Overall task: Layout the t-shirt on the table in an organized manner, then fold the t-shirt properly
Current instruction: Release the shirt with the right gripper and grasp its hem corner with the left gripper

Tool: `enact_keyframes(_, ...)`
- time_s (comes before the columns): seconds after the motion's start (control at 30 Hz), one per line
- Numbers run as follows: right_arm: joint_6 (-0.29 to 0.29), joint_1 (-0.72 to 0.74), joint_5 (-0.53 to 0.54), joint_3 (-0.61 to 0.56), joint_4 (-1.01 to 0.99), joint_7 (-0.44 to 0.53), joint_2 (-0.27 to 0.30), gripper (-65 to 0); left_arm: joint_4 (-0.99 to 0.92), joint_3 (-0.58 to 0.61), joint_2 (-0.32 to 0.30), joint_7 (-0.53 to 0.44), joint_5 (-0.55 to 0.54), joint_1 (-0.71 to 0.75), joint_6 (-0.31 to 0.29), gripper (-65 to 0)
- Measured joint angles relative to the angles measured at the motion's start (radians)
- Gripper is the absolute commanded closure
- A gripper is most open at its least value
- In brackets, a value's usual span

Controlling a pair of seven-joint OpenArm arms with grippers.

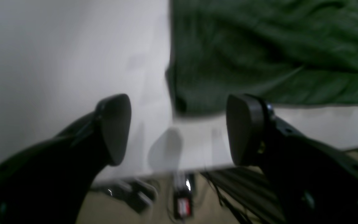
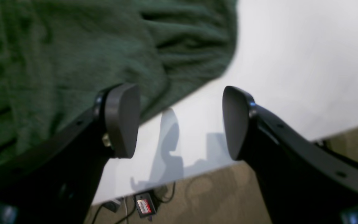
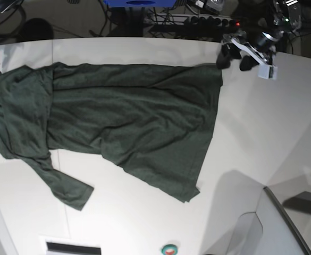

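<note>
A: Entry, layout stage. Largest item first: the bench [image 3: 144, 223], white, curved far edge. The dark green t-shirt [image 3: 128, 127] lies on it, taking up the centre and the base view's left side.

B: Is it flat?

A: Partly. The body is spread wide but wrinkled, and its hem [image 3: 208, 133] runs at a slant toward the near edge. At the base view's left end the fabric is doubled over itself, with one sleeve [image 3: 65, 186] trailing toward the near edge of the bench. I judge layout unfinished and no fold started.

B: End effectors?

A: Left end effector [image 1: 179, 129] stands with jaws wide apart and nothing between them, above bare bench just beside a corner of the shirt. In the base view it sits at the shirt's far corner by the bench's far edge [image 3: 240, 53].

B: And the right one?

A: Right end effector [image 2: 181, 123] likewise spread and empty, over the bench edge with the shirt just beside one finger. In the base view it barely shows.

B: Remaining?

A: Smooth the doubled end, square the hem, then all folds.
</note>
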Motion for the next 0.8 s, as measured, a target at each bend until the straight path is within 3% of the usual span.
enact_keyframes(0.07,0.000,0.000,0.002,0.000,0.000,0.005,0.004,-39.5,-0.030,-0.005,0.027,0.002,0.000,-0.006,-0.094,-45.3)
enact_keyframes(0.1,0.000,-0.002,0.002,0.001,0.000,0.003,0.007,-39.6,-0.051,-0.006,0.037,-0.002,-0.007,-0.016,-0.111,-45.3)
enact_keyframes(0.23,0.000,-0.005,0.003,0.002,-0.031,0.002,0.038,-39.6,-0.137,-0.008,0.045,-0.005,-0.007,-0.034,-0.106,-44.8)
enact_keyframes(0.7,0.000,0.000,0.002,0.004,-0.152,0.008,0.054,-39.6,-0.268,-0.002,0.100,-0.039,-0.039,-0.152,-0.120,-44.3)
enact_keyframes(0.8,0.000,0.017,0.068,0.006,-0.236,0.006,0.062,-39.8,-0.323,-0.002,0.103,-0.055,-0.055,-0.179,-0.135,-44.3)
